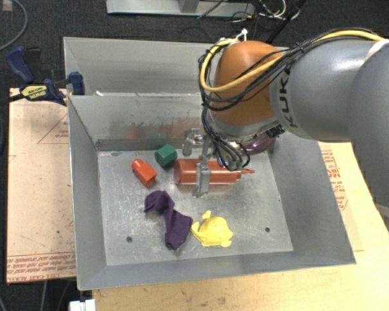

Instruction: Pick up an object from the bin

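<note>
One tool (198, 167) hangs over the red-brown cylinder (224, 175).

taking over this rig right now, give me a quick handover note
Pincer: low in the middle of the bin, right at the red-brown cylinder. Open or shut can't be told, so no grasp is confirmed.
Things: the green block and orange block lie just left of the cylinder. The purple cloth and yellow toy lie nearer the front.
Done: nothing is lifted yet; every thing lies on the bin floor.
Left: get a grip, probably on the cylinder, and lift it out.
</note>
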{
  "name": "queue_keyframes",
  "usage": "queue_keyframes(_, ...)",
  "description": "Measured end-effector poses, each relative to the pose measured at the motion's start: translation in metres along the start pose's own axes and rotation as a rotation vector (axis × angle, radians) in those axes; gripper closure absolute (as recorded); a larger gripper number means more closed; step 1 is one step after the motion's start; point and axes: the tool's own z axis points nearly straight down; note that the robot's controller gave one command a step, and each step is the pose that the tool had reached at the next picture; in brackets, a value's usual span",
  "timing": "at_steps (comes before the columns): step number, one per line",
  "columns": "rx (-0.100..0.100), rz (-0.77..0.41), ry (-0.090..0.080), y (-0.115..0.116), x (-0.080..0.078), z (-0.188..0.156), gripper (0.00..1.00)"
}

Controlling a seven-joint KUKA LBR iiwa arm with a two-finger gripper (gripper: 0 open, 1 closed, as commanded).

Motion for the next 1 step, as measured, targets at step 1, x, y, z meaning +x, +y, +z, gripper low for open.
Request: queue_keyframes(1,-0.002,-0.084,-0.005,-0.0267,-0.0028,0.0789,1.0)
